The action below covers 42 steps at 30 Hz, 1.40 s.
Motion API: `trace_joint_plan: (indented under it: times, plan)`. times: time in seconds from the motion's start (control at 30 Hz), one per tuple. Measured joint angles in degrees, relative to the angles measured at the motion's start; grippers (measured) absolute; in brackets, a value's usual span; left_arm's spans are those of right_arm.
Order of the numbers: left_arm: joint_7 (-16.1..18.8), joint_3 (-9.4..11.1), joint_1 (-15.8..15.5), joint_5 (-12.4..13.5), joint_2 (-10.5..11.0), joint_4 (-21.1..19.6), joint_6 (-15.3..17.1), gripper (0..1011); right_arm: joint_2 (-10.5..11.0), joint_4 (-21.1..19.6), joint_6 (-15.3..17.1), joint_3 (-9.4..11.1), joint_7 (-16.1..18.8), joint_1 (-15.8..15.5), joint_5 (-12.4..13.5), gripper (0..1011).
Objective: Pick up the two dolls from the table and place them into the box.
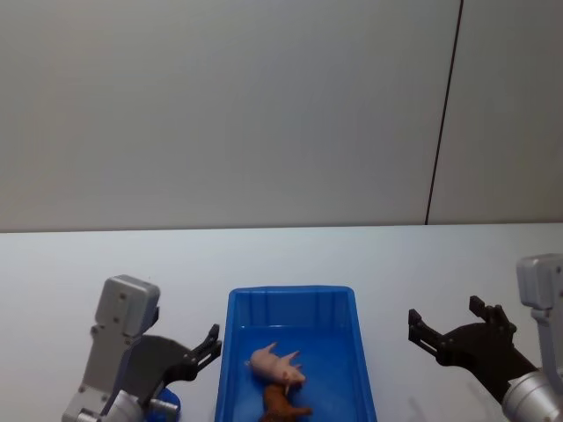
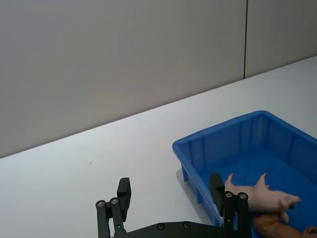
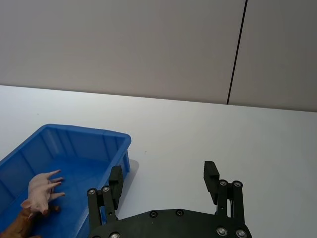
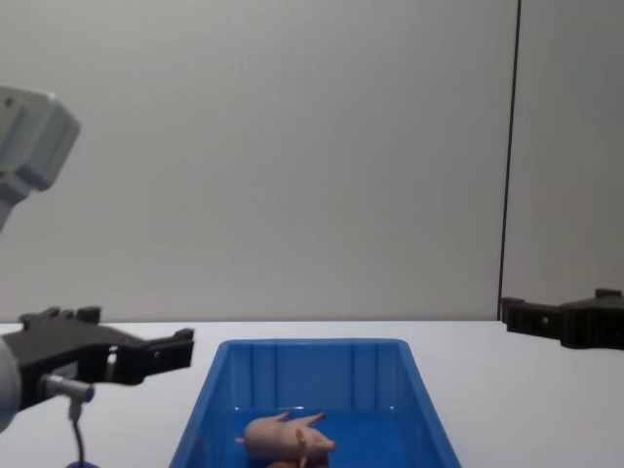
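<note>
The reddish-brown doll (image 1: 281, 404) lies nearest the robot on the floor of the blue box (image 1: 290, 291). It seems to touch the pink pig doll (image 1: 277, 364) just beyond it, though the view's edge cuts it off and its pose is unclear. The pig lies on its side. The left claw (image 1: 207, 349) hovers just left of the box, fingers spread and empty. The right claw (image 1: 444, 315) hangs well off to the right, likewise spread and empty. The white bench (image 1: 88, 264) runs back to a grey wall (image 1: 220, 105).
</note>
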Motion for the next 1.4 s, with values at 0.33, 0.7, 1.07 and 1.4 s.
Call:
trace_joint_plan:
  times: [0.33, 0.7, 1.07, 1.4]
  plan:
    - [2.8, -0.9, 2.7, -3.9, 1.3, -1.3, 0.9, 1001, 0.0, -0.1, 0.0, 0.0, -0.1, -0.1, 0.0, 1001]
    - [3.7, -1.6, 4.6, -6.6, 2.1, -2.3, 3.3, 1001, 0.1, -0.1, 0.0, 0.0, -0.1, -0.1, 0.0, 1001]
    - [3.8, -2.0, 5.5, -7.5, 2.4, -2.3, 5.7, 1001, 0.1, -0.1, 0.0, 0.0, -0.1, -0.1, 0.0, 1001]
    - [3.4, -2.3, 5.9, -7.7, 2.3, -1.2, 7.1, 864, 0.1, -0.1, 0.0, 0.0, -0.1, -0.1, 0.0, 1001]
